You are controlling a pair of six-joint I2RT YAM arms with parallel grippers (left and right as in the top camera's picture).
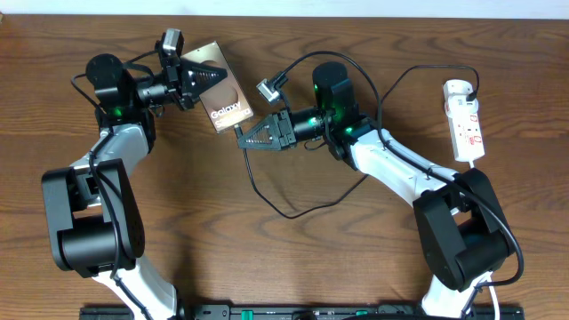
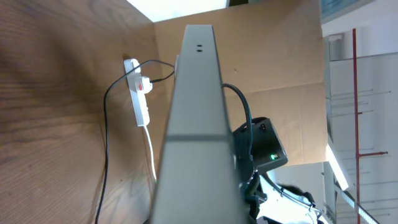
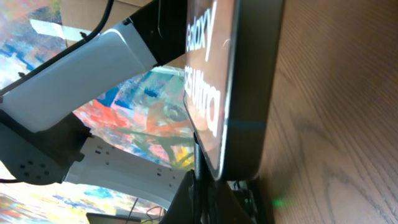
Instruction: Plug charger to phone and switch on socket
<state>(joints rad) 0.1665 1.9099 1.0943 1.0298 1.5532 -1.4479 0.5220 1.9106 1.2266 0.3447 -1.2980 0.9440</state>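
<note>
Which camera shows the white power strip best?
The overhead view: the power strip shows whole, with red markings. The left wrist view catches it small and distant; the right wrist view misses it.

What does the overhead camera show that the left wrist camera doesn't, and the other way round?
Only overhead: the lettered face of the phone, held in the left gripper; the right gripper pinching the charger by the phone's lower edge; the cable's loop across the table. Only left wrist: the phone edge-on, and a cardboard wall behind the table. Both: the phone, the white socket and the black cable reaching it.
</note>
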